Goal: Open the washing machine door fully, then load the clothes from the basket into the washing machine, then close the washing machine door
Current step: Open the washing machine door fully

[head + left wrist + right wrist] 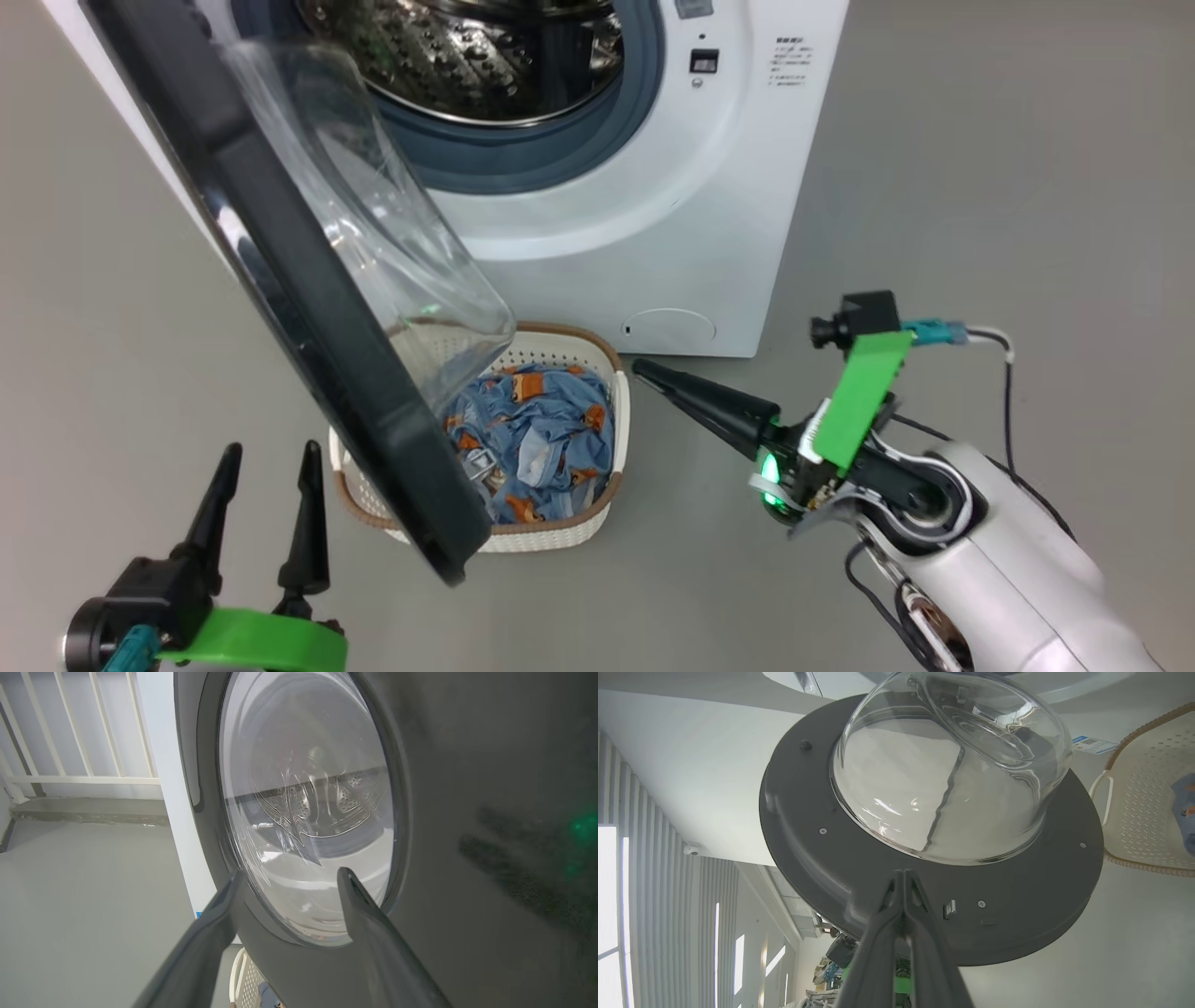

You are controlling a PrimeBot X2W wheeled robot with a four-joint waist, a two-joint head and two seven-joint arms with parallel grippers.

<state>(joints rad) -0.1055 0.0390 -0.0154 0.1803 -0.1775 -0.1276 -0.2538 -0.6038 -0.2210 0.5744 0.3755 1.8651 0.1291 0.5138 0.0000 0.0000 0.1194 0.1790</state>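
Notably glossy round door point(308, 317), perforated cream basket point(551, 538).

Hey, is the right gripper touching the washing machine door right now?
Apart. In the head view the shut right gripper points toward the washing machine door, but the basket rim shows between its tip and the door's glass.
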